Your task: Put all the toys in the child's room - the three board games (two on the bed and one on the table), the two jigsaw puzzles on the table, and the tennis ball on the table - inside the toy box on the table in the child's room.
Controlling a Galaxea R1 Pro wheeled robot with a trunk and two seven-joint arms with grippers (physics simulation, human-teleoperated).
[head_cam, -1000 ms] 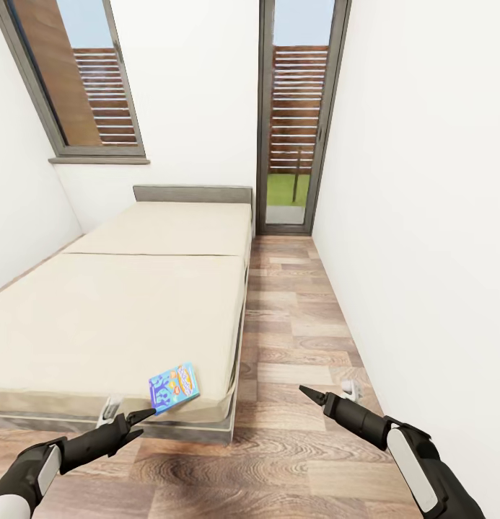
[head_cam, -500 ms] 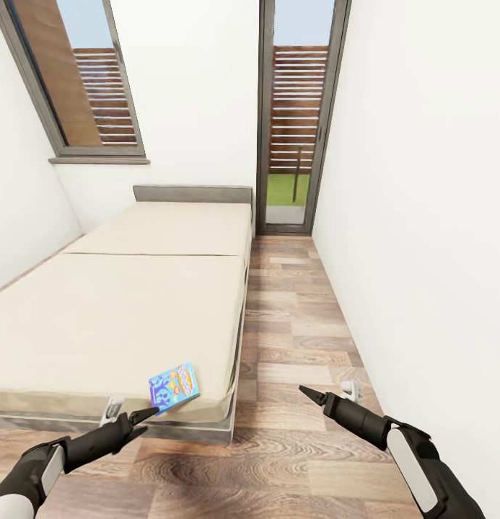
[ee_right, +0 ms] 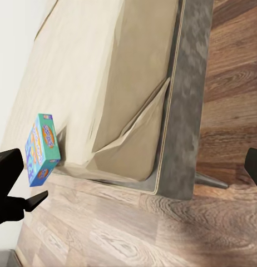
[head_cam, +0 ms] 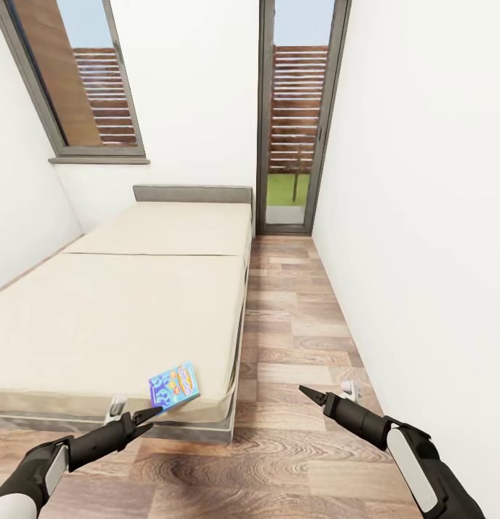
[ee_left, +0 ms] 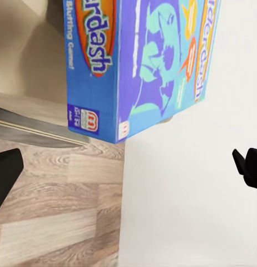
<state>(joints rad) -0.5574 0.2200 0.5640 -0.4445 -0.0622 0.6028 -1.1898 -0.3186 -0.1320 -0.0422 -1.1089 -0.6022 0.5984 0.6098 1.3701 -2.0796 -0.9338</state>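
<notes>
The robot stood at the foot of the bed (head_cam: 134,310) in the child's room, where a small blue board game (head_cam: 174,386) lay flat near the mattress's near right corner, its lower edge close to the foot edge. Across the last second the scene hardly changed: the camera held, the game box kept its place, and only the left gripper (head_cam: 150,416) crept slightly forward and along the foot edge, its tips now just below the box's near corner in the head view. No contact with the box could be seen.

From the left wrist camera, the blue printed lid (ee_left: 142,61) loomed large and close, with the two dark fingertips (ee_left: 5,172) standing wide apart at either side of the picture, so that gripper was spread and held nothing. The right gripper (head_cam: 329,398) hung over the wood-plank floor (head_cam: 300,339) to the right of the bed, well apart from the box. In its own wrist camera the fingertips (ee_right: 9,167) sat at opposite margins, spread and empty, with the game box (ee_right: 42,147) visible beyond them on the mattress corner.

The small advance suggested a careful lining-up for a grasp rather than a lift. Only one game showed on the mattress. The box appeared still to be collected, and the carry to the toy box lay ahead.
</notes>
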